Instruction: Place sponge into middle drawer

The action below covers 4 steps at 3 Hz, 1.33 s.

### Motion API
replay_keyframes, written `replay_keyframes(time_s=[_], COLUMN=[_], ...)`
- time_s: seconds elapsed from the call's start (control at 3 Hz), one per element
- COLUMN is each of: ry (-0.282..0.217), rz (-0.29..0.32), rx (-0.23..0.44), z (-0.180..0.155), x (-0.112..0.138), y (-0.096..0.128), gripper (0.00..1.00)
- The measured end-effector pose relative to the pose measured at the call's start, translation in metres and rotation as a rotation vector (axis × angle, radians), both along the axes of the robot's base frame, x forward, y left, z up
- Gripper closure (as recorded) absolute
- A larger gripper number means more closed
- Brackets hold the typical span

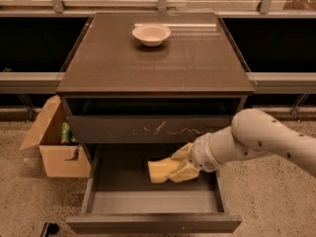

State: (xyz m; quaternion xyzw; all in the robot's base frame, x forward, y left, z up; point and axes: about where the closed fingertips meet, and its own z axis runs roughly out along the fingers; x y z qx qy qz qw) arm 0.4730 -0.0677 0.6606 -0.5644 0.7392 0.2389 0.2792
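Note:
The yellow sponge point(159, 170) is held in my gripper point(174, 170), whose pale yellow fingers point(183, 172) are shut on its right end. Sponge and gripper hang inside the opening of the pulled-out middle drawer point(153, 223), just above its grey floor near the back centre. My white arm point(261, 139) reaches in from the right. Whether the sponge touches the floor I cannot tell.
The drawer with white scratches point(148, 129) sits just above my gripper. A white bowl point(151, 34) stands on the cabinet top point(158, 63). An open cardboard box point(53, 142) stands on the floor to the left of the cabinet.

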Motion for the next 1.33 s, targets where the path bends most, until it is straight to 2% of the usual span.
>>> replay_keyframes(time_s=[0.33,0.67,1.0,1.33], ry=[0.063,0.073,0.035,0.017], rz=[-0.014,-0.022,-0.031,-0.047], rx=[-0.005,-0.01,-0.012,-0.005], z=[-0.048,-0.057,-0.089,-0.111], x=[-0.005,-0.002,0.015,0.027], y=[-0.006,-0.008,-0.014,-0.019], gripper=[1.0,1.0,0.98,0.76])
